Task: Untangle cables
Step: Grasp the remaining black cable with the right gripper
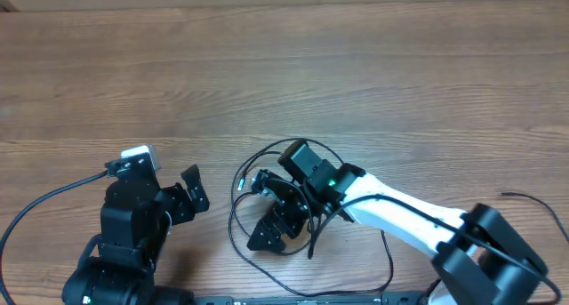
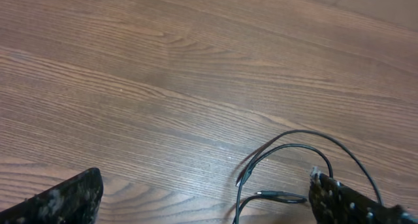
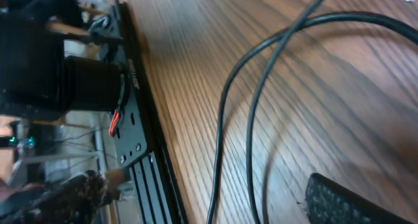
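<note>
Overhead: left end effector (image 1: 188, 196) is sitting lower left, released, gripping nothing. Right end effector (image 1: 283, 227) is hovering lower centre over the cables (image 1: 233, 220), thin black loops lying on the table (image 1: 284, 65).

Left wrist: fingers (image 2: 59, 201) are spreading wide, w/ cables (image 2: 287, 145) lying lower right.

Right wrist: jaws are standing apart, released, w/ two cable strands (image 3: 250, 159) running btwn them.
</note>
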Controlling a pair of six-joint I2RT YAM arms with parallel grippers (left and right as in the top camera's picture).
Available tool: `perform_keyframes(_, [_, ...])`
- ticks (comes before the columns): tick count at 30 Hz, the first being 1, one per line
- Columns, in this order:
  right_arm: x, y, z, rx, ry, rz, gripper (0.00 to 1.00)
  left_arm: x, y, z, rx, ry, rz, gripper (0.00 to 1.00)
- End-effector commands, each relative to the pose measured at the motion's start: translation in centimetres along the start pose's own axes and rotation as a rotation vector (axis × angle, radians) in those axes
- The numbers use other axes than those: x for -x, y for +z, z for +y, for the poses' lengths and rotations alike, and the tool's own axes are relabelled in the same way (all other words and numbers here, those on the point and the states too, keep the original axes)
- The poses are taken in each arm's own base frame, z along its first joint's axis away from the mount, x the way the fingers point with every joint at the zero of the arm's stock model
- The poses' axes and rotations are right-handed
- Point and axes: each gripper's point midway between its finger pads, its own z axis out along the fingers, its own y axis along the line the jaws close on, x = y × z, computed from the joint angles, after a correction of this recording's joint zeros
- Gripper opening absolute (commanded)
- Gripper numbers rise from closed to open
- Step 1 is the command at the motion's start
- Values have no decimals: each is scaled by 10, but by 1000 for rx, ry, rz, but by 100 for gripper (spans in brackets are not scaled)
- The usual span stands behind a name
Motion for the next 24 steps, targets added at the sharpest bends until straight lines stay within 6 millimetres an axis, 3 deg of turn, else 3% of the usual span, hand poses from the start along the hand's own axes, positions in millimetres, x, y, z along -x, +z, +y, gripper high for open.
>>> perform_keyframes(1, [1,8,13,112,-34,-1,89,7,-4,2,13,18,-24,100])
perform_keyframes(6, [8,10,11,114,-63,-27,88,7,-4,2,13,18,-24,100])
perform_keyframes(15, [9,34,-12,118,-11,-28,93,7,-4,2,13,18,-24,100])
perform_keyframes(24, [2,53,-10,170,-30,-2,93,7,-4,2,13,18,-24,100])
